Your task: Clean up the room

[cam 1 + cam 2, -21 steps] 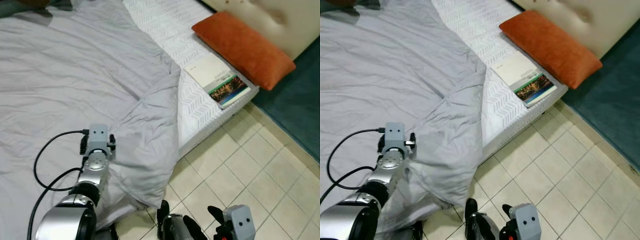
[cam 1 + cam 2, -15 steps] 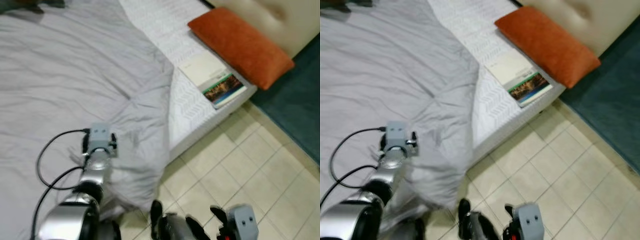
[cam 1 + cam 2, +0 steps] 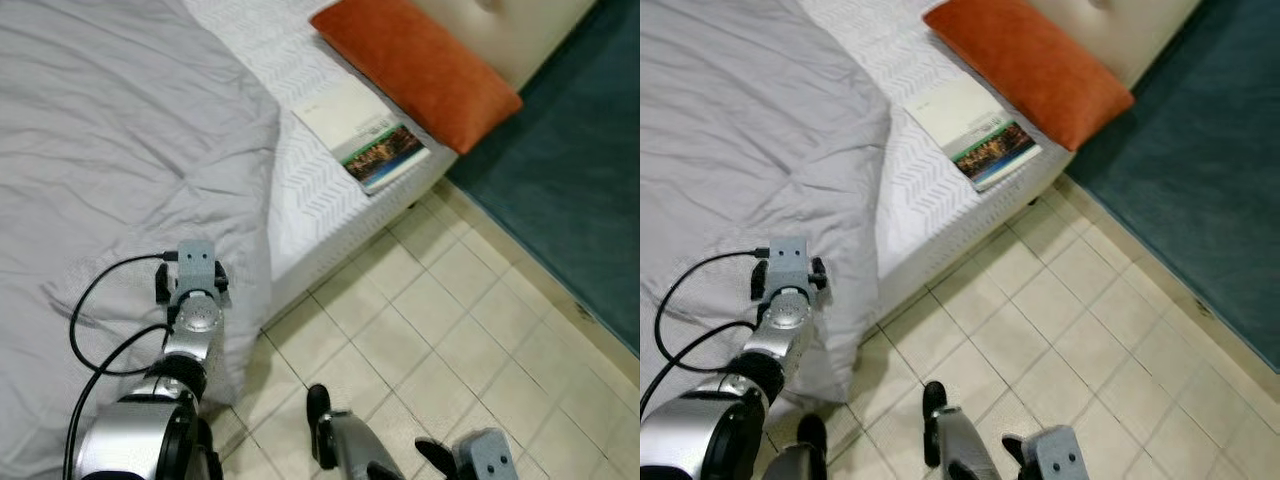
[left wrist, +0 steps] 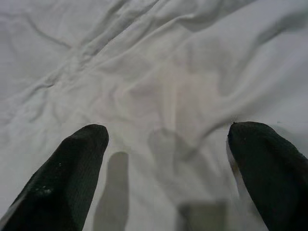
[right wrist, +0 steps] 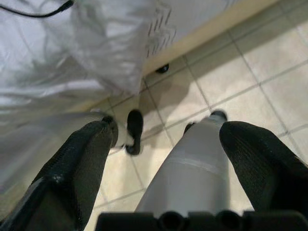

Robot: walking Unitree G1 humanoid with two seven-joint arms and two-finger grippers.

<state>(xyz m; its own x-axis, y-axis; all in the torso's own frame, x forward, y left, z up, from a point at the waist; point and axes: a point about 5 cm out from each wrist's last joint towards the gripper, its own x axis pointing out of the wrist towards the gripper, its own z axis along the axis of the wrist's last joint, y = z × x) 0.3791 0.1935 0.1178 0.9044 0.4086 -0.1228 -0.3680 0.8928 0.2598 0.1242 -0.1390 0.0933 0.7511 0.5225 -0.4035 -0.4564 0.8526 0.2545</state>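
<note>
Because the grey duvet [image 3: 110, 130] needs straightening, the left claw [image 4: 168, 159] hovers spread above it, lower left; the right claw [image 5: 163, 163] hangs spread over the floor tiles [image 3: 450, 330].

A wide bed [image 3: 330, 190] takes up most of the room here, its white mattress showing a chevron pattern along the edge. A padded cream headboard [image 3: 500, 35] stands at its end. The floor [image 3: 450, 340] is pale beige tile, and a dark teal wall rises beside it.
</note>
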